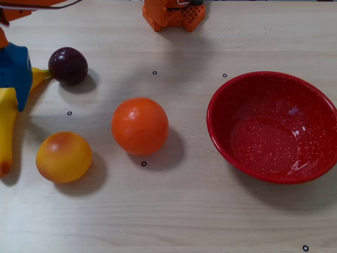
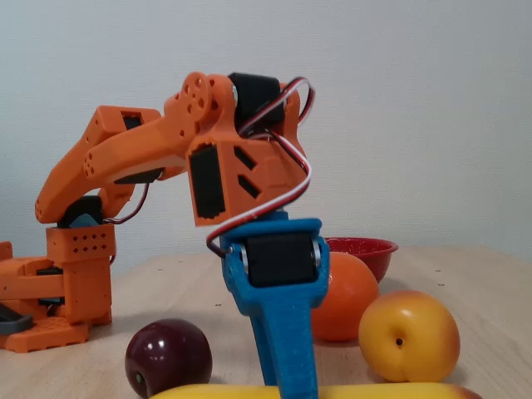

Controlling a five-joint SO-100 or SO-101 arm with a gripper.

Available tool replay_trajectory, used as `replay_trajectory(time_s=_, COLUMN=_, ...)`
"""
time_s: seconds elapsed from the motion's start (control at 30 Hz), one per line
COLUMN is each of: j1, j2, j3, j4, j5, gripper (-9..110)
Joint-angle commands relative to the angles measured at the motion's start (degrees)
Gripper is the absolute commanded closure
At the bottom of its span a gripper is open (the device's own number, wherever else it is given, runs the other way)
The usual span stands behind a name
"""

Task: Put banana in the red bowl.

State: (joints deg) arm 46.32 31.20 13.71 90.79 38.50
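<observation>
Bright, even light; soft shadows (sharp)

No legible text, labels, brands or numbers on anything

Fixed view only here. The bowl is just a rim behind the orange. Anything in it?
Observer: No. Overhead shows the red bowl empty.
Operator: Banana is cut off at my bottom edge. How does it lie?
Observer: The banana runs along the overhead's left edge, stem by the plum, reddish end near the yellow fruit.
Operator: Fingers on it?
Observer: Overhead puts the blue fingers over its stem half. Open or shut, cannot tell.
</observation>
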Motion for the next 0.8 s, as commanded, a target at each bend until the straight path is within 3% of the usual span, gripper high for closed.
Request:
replay_trajectory(time_s=0.0, j1=1.2, j2=3.2, j3=-1.8, j4=-2.0, j5=-1.1, gripper=73)
replay_trajectory(time_s=0.77, j1=1.1, j2=2.1, j3=4.9, j4=-6.3, j5=-1.7, gripper=74)
